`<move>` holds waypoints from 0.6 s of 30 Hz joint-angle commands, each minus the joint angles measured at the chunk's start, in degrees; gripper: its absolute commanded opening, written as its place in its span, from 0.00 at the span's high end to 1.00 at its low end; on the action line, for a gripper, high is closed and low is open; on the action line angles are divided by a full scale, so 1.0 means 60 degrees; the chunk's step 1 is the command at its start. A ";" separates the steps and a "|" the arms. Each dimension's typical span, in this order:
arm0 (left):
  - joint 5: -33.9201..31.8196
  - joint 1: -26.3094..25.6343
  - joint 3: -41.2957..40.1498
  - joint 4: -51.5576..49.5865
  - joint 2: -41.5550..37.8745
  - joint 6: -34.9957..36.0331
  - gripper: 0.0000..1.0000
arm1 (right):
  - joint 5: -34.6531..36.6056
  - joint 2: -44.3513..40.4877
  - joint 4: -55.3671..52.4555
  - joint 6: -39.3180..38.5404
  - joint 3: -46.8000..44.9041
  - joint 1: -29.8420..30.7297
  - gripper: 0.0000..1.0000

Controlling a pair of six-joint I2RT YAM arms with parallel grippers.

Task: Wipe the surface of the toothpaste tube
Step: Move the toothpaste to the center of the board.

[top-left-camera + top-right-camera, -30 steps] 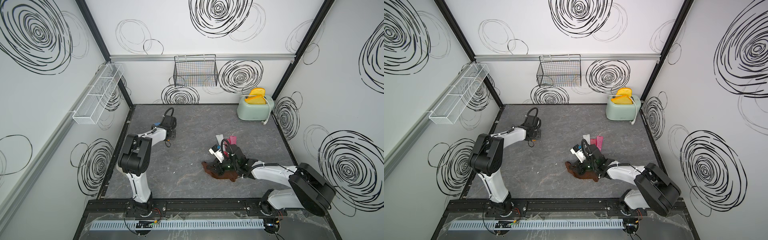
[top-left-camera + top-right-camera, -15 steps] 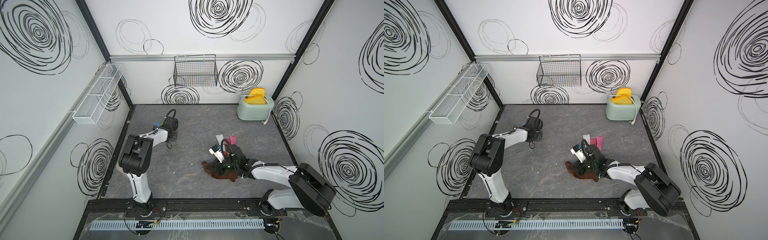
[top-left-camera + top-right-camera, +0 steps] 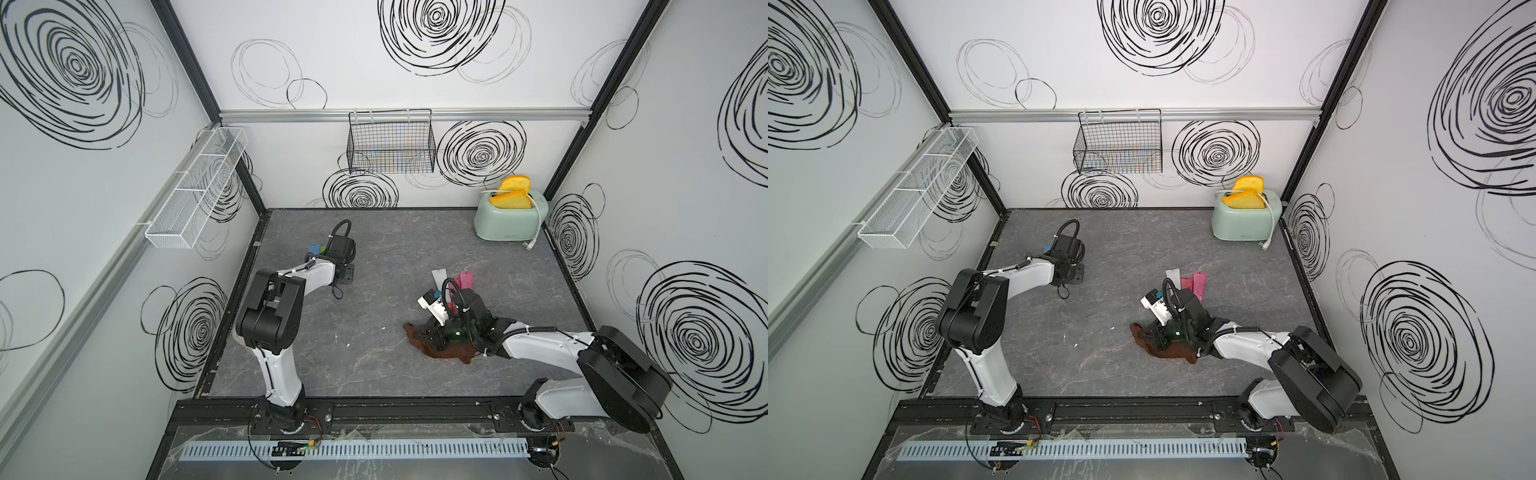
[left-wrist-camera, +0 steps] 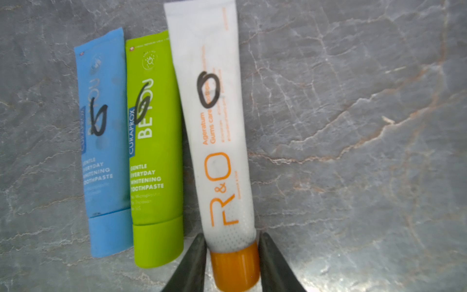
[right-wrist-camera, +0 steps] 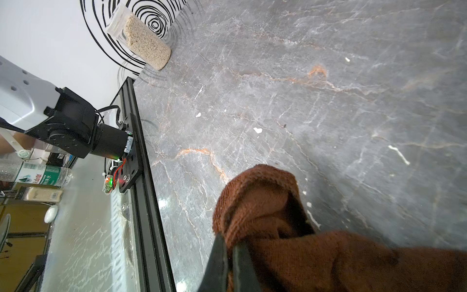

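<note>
left claw [image 4: 232, 235] part open astride cap [image 4: 235, 265] of toothpaste tube [image 4: 214, 113], right claw [image 5: 228, 242] pinching brown cloth [image 5: 303, 257]

The table [image 4: 353, 101] is grey marble veined in white and rust-orange. The white tube [image 4: 217, 126] has orange lettering and an orange cap, while the lime-green tube [image 4: 154, 151] and the blue tube [image 4: 103, 151] are lettered in white, and each of the three bears a black marker scrawl. The cloth [image 5: 278, 227] is rust brown, the toaster [image 3: 505, 220] mint green with yellow slices, and the walls [image 3: 353, 62] white with black swirls.
</note>
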 commanded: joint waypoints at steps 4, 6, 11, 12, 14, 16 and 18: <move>0.0017 0.0018 0.0259 -0.0193 0.0208 -0.0060 0.62 | -0.0102 -0.0243 0.0211 -0.0019 -0.0171 -0.0076 1.00; 0.0055 0.0017 0.0325 -0.0233 0.0285 -0.0030 0.61 | -0.0191 -0.0337 0.0214 0.0024 -0.0223 -0.0194 1.00; 0.0022 0.0023 0.0425 -0.0252 0.0436 -0.0024 0.52 | -0.0515 -0.0602 0.0346 0.0150 -0.0384 -0.0442 1.00; 0.0018 0.0016 0.0429 -0.0247 0.0451 -0.0021 0.50 | -0.0544 -0.0639 0.0360 0.0157 -0.0395 -0.0476 1.00; 0.0024 0.0016 0.0464 -0.0237 0.0481 -0.0017 0.49 | -0.0578 -0.0719 0.0377 0.0172 -0.0412 -0.0507 1.00; 0.0040 0.0016 0.0491 -0.0229 0.0536 -0.0016 0.49 | -0.0630 -0.0745 0.0393 0.0187 -0.0428 -0.0532 1.00; 0.0083 0.0019 0.0532 -0.0226 0.0596 -0.0015 0.53 | -0.0660 -0.0775 0.0405 0.0202 -0.0447 -0.0532 1.00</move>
